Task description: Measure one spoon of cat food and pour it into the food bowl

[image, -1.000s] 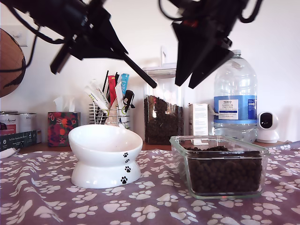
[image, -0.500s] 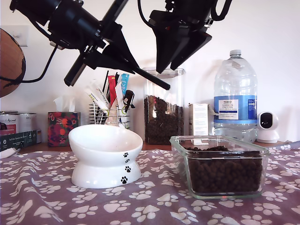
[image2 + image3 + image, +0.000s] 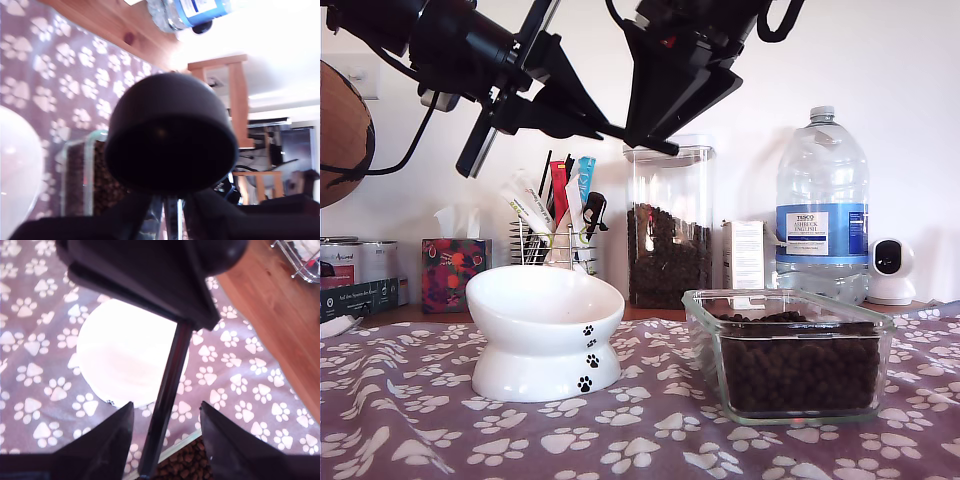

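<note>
Handover in progress: my first gripper (image 3: 535, 105) is clamping the spoon (image 3: 170, 132) high above the food bowl (image 3: 545, 330), while my second gripper (image 3: 165, 440), fingers spread, is straddling its handle, presumably to take it.

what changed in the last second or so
My second gripper swung toward the exterior view's left and now has its open fingers on either side of the spoon handle, not yet closed on it. My first gripper kept hold of the spoon and tipped the handle end up a little. The food bowl and glass dish of cat food have not moved.
</note>
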`<state>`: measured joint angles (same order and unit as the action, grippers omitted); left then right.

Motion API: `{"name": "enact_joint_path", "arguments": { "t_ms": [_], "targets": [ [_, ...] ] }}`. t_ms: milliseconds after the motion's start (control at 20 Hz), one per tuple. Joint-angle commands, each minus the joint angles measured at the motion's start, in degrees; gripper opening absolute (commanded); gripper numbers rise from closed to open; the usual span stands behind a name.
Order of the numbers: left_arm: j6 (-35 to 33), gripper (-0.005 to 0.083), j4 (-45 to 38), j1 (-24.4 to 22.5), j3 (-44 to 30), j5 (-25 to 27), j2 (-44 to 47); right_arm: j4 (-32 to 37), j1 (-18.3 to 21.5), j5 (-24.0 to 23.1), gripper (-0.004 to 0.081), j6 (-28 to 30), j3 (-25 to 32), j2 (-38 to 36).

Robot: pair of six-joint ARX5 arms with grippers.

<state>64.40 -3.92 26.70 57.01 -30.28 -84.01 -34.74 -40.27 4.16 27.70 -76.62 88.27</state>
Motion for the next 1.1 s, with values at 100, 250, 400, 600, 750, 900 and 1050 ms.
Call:
{"name": "enact_joint_path", "arguments": {
  "t_ms": [100,250,400,600,750,900,1050],
  "targets": [
    [0.9,-0.0021,-0.3,-1.7,0.5,-3.8,-0.7,1.0,-0.6,0.2,0.0369,1.1,0.0,-1.3],
    [1.7,-0.0021,0.0,-3.9,0.5,-5.0,-0.8,1.0,-0.5,0.3,0.037,2.0,0.0,-1.3],
    [3.7,-0.0021,0.1,-4.8,0.5,-5.1,-1.2,0.7,-0.5,0.8,0.037,0.4,0.0,-1.3],
    [5.9,-0.0021,-0.4,-4.1,0.5,-5.1,-1.2,2.8,-1.2,1.2,0.0349,0.5,0.0,-1.1],
    [6.2,-0.0021,-0.7,-3.3,0.5,-5.4,-1.2,4.1,-1.3,1.2,0.028,0.6,0.0,-1.0],
    [6.2,-0.0021,-0.9,-2.6,0.5,-7.2,-1.2,3.6,-1.2,1.2,0.0278,0.6,0.0,-0.6],
    [5.6,-0.0021,-0.8,-1.9,0.5,-9.2,-1.2,3.7,-1.2,1.2,0.02,0.7,0.0,-0.3]
  ]
}}
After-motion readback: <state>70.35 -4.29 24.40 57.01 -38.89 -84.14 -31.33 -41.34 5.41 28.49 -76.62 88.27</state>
